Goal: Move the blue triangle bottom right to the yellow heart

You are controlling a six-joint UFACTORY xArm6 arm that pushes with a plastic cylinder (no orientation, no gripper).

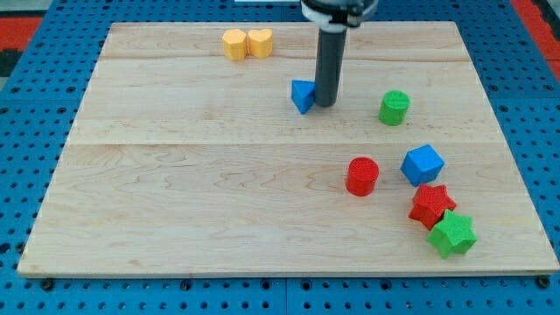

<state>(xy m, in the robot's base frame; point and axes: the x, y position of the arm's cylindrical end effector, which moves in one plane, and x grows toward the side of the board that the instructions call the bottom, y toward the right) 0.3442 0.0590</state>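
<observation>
The blue triangle (303, 95) lies on the wooden board, above the middle. My tip (325, 105) stands right against its right side, touching or nearly touching it. The yellow heart (260, 41) sits near the view's top edge, up and to the left of the triangle, with a yellow hexagon (234, 44) touching its left side.
A green cylinder (394, 108) stands to the right of my tip. A red cylinder (362, 176), a blue cube (423, 164), a red star (432, 205) and a green star (453, 234) cluster at the lower right. The board's top edge (175, 26) runs close behind the heart.
</observation>
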